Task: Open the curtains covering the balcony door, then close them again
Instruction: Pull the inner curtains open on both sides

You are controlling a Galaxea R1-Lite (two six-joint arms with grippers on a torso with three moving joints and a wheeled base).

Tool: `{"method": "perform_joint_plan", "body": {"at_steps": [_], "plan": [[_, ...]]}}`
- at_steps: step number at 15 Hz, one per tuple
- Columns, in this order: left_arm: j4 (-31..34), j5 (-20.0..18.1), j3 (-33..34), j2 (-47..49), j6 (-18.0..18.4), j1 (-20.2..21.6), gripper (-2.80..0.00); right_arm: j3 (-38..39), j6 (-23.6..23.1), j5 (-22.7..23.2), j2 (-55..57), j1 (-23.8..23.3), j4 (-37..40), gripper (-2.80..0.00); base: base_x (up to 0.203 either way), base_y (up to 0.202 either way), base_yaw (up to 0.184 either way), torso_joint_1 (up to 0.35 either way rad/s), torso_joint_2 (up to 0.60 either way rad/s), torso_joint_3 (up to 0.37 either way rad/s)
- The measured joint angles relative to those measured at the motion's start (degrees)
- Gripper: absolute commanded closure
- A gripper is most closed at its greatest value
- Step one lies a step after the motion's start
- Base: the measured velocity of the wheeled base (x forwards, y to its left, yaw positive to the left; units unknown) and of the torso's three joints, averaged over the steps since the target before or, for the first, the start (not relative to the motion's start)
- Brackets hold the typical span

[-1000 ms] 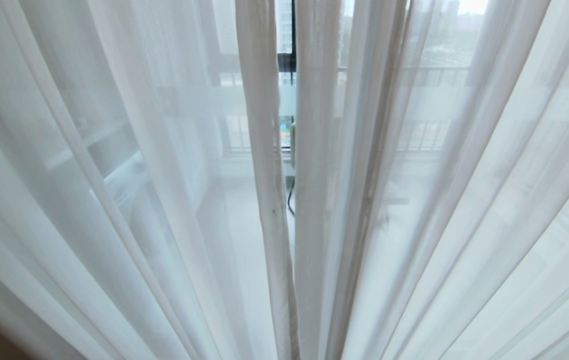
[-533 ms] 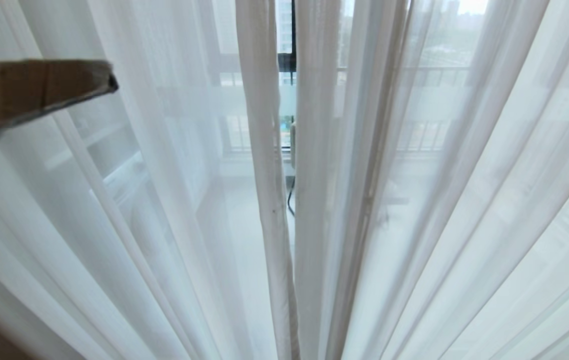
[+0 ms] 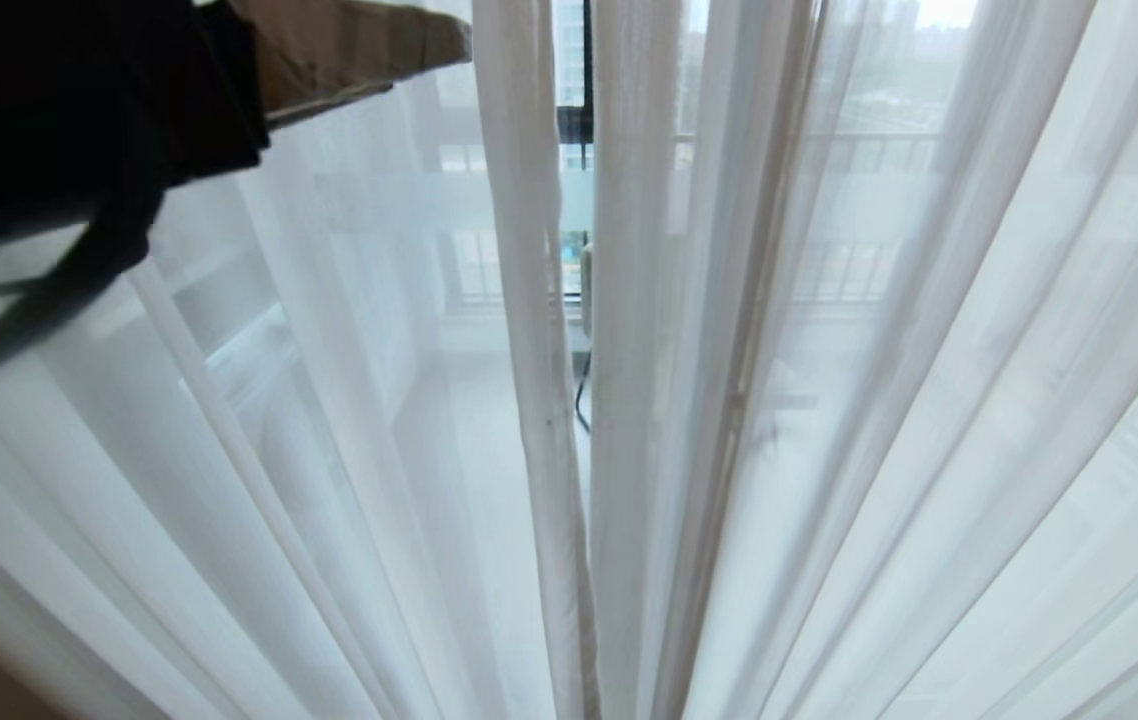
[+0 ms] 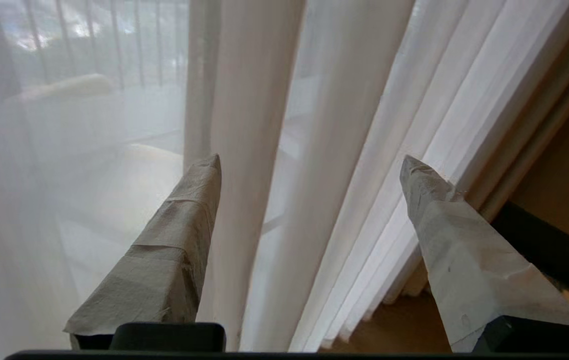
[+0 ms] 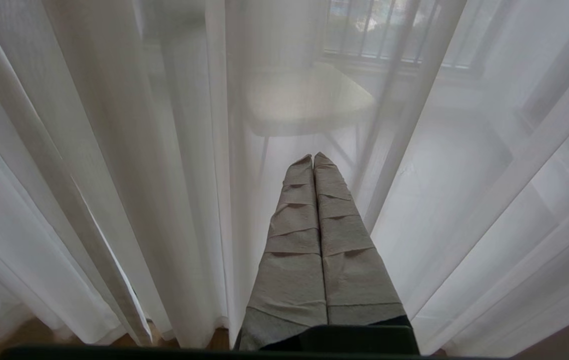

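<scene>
**Q:** Where do the curtains [image 3: 829, 420] hang?

**A:** The sheer white curtains are drawn across the balcony door [image 3: 575, 120], whose dark frame shows only through a narrow gap [image 3: 577, 300] between the two hemmed inner edges. A railing [image 3: 859, 150] is faintly visible through the fabric to the right of that gap.

**Q:** And the left gripper [image 4: 309, 165]?

**A:** It is raised high, to the left of the gap, one taped finger [image 3: 359, 45] reaching almost to the left curtain's inner hem. Its jaws are spread wide, with a thick fold of the curtain [image 4: 249, 100] standing between the fingertips, nothing clamped.

**Q:** The right gripper [image 5: 313, 159]?

**A:** Low before the curtains, fingers pressed together, empty.
</scene>
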Motion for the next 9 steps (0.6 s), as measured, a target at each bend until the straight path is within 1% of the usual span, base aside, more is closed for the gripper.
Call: {"method": "perform_joint_plan", "body": {"at_steps": [1, 3, 5, 9], "plan": [[-1.38, 2.61, -1.23, 1.93, 0.94, 0.10, -2.80, 0.02, 0.00, 0.00, 0.00, 0.00, 0.00, 0.00, 0.000, 0.000, 0.000, 0.000, 0.00, 0.000], [-3.64, 6.44, -3.79, 5.51, 2.05, 0.24, -2.80, 0.02, 0.00, 0.01, 0.00, 0.00, 0.02, 0.00, 0.000, 0.000, 0.000, 0.000, 0.00, 0.000], [-4.05, 7.85, -6.48, 8.46, 2.82, 0.27, -2.80, 0.02, 0.00, 0.00, 0.00, 0.00, -0.01, 0.00, 0.000, 0.000, 0.000, 0.000, 0.00, 0.000], [-4.09, 9.33, -10.77, 12.78, 6.18, 0.05, -2.80, 0.00, 0.05, 0.00, 0.00, 0.00, 0.02, 0.00, 0.000, 0.000, 0.000, 0.000, 0.00, 0.000]]}}
